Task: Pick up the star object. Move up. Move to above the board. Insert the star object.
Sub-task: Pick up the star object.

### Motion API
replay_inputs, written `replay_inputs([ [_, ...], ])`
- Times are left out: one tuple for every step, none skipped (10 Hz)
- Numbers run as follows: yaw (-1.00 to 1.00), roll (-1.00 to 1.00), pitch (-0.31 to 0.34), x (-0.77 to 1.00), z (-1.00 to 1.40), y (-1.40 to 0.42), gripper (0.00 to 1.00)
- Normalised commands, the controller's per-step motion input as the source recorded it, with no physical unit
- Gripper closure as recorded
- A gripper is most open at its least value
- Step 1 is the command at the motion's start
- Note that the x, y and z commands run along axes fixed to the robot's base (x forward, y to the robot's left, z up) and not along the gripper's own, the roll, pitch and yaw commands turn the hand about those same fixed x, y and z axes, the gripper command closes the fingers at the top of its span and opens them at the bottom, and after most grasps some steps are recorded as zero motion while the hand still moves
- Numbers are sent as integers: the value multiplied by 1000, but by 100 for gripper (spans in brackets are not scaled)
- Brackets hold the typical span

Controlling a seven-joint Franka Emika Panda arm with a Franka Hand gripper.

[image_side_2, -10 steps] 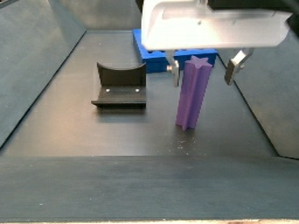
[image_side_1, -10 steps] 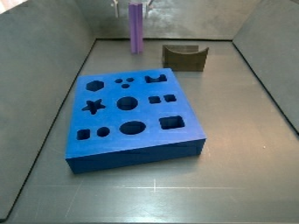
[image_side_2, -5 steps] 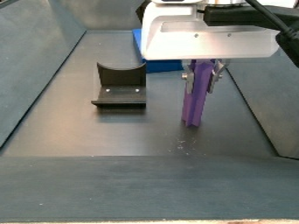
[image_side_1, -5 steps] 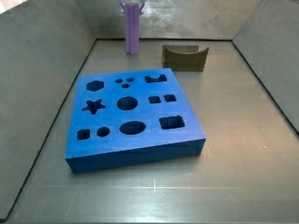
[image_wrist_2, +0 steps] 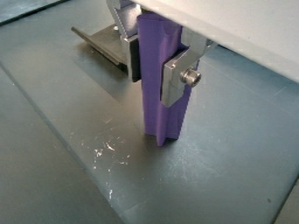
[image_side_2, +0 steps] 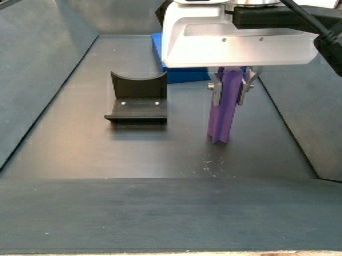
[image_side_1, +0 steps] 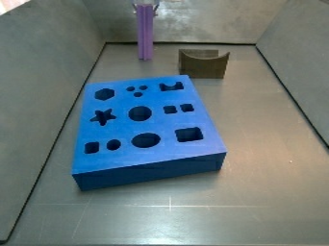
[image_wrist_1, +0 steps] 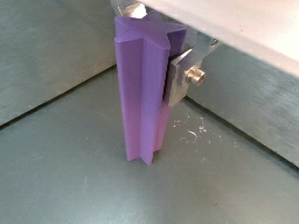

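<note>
Gripper [image_side_2: 227, 88] fingers [image_wrist_2: 180, 77] — upright lilac star object [image_side_2: 223, 112]

Purple star object [image_side_2: 225, 108] standing upright on the floor, upper part clamped between the gripper [image_wrist_2: 156, 59] fingers [image_wrist_2: 177, 74]. Well apart from the blue board [image_side_1: 145, 128], lying flat, star hole empty.

Soft, even overhead light leaves faint shadows and a pale sheen on the grey floor [image_side_1: 257, 192], while the gripper [image_side_2: 227, 85] by the camera looks overexposed and both wrist views slightly blurred.
</note>
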Motion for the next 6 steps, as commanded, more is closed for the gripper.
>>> replay_inputs([
  [0, 0, 0, 0, 0, 0, 100],
  [0, 0, 0, 0, 0, 0, 100],
  [0, 0, 0, 0, 0, 0, 100],
  [0, 0, 0, 0, 0, 0, 100],
  [0, 0, 0, 0, 0, 0, 100],
  [0, 0, 0, 0, 0, 0, 100],
])
